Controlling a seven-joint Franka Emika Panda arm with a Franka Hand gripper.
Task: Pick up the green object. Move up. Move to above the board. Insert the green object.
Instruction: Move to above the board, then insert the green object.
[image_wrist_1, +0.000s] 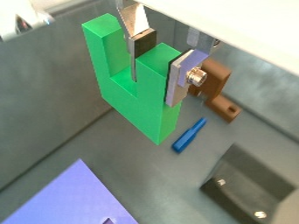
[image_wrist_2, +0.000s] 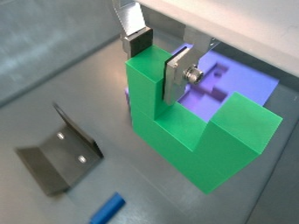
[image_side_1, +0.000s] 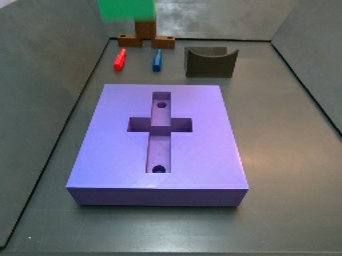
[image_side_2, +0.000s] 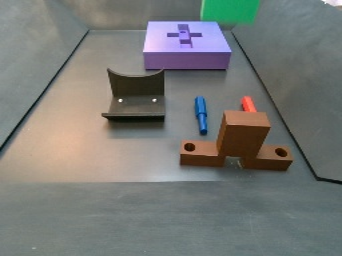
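My gripper (image_wrist_1: 162, 59) is shut on one upright prong of the bright green U-shaped object (image_wrist_1: 128, 96). It holds the object high above the floor, prongs up. Both wrist views show the grip (image_wrist_2: 158, 59) and the green object (image_wrist_2: 198, 140). In both side views only the green object's lower part shows at the frame's top edge (image_side_1: 127, 8) (image_side_2: 230, 9); the gripper itself is out of frame there. The lavender board (image_side_1: 201, 130) lies flat with its cross-shaped recess empty. It also shows in the other views (image_side_2: 167, 45) (image_wrist_2: 239, 83) (image_wrist_1: 65, 197).
A brown inverted-T-shaped piece (image_side_2: 241, 140) (image_wrist_1: 216, 83), a blue pen (image_side_2: 201, 113) (image_wrist_1: 188, 135) and a red pen (image_side_2: 246, 103) lie on the floor beside the board. A dark olive open cradle with a curved top (image_side_2: 134, 95) (image_side_1: 210, 61) stands near them. Grey walls ring the floor.
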